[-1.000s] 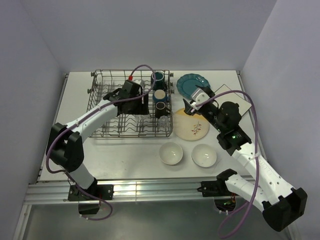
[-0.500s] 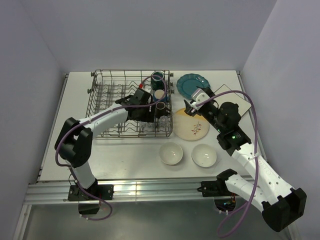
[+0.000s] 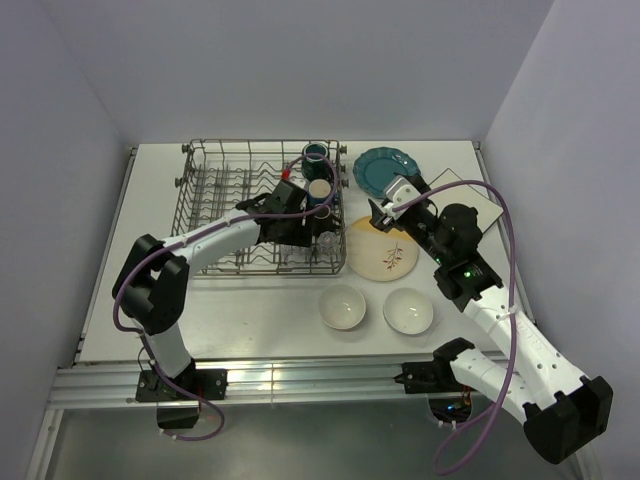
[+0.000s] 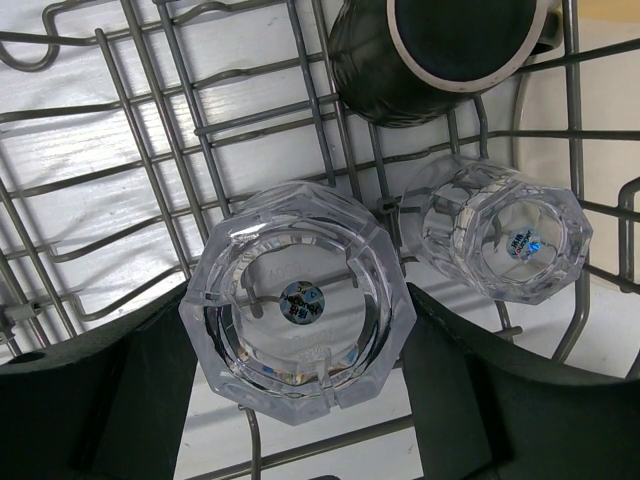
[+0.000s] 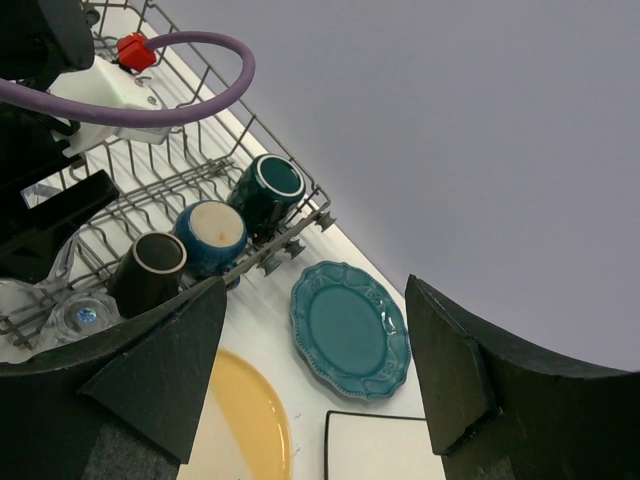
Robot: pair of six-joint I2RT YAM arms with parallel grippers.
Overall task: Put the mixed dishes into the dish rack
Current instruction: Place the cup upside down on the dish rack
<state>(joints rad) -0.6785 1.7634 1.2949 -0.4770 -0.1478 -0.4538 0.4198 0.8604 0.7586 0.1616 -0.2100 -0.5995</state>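
Grey wire dish rack [image 3: 210,190], clear faceted glass [image 4: 297,300] between left fingers [image 4: 100,400], teal scalloped plate [image 5: 350,330], cream round plate [image 3: 385,258] w/ brown sprig.

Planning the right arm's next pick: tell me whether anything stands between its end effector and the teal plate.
Nothing visible does. The right end effector hangs open above the table, and the teal plate lies bare just ahead of it; the dish rack and its mugs sit off to one side.

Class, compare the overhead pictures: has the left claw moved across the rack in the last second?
Barely. The left claw, with a glass between its fingers, moved only slightly and stayed beside the mugs.
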